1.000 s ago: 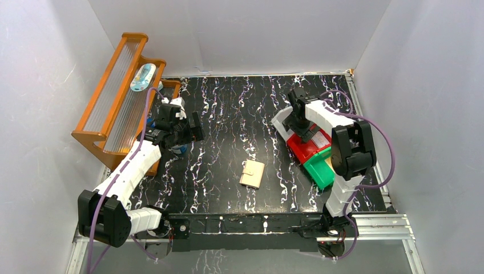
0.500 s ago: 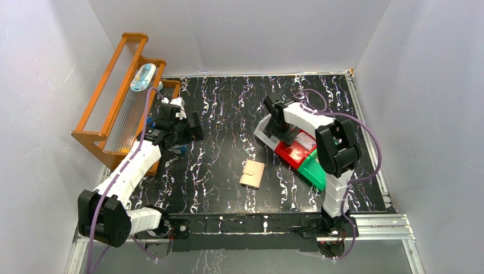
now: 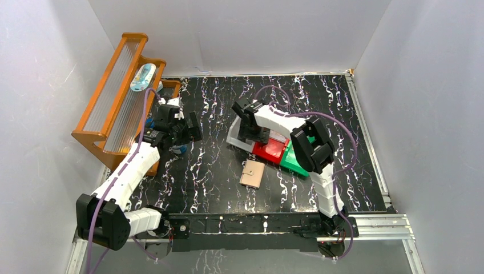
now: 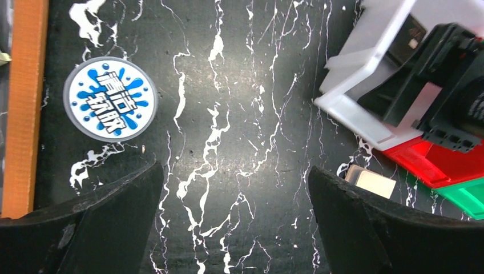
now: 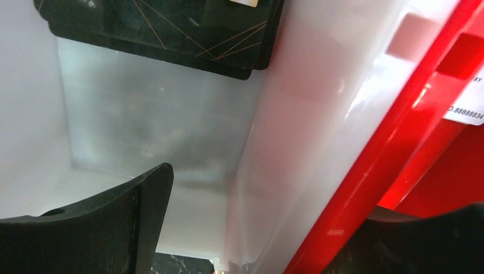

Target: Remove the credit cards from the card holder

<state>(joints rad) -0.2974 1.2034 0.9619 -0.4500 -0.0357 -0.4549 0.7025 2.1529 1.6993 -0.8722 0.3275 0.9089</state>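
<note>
Your right claw [image 3: 251, 132] is over a row of three touching bins on the table [image 3: 217, 103]: a white bin [image 3: 233, 137], a red bin [image 3: 268, 151] and a green bin [image 3: 292, 162]. Its jaws are wide apart, straddling the side-by-side walls of the white and red bins. One finger [image 5: 91, 228] is inside the white bin with a gap to the wall, and nothing is clamped. The arm itself covers much of the white bin from above.

Your left claw [image 4: 234, 188] hangs wide open and empty above bare table, beside a wooden rack [image 3: 117, 94] with a small blue-and-white item [image 3: 142, 77] on it. A round blue-and-white tub stands on the table near it.

At the right wrist, dark cards [image 5: 171, 28] with thin gold lines lie in the white bin, cut off at the frame's top. You cannot tell how many there are.

The card holder [image 3: 252, 173] lies flat on the table just in front of the bins, with both claws clear of it. It is tan and closed, with a small tab at one edge and its inside hidden. The left wrist view catches only a tan corner.
</note>
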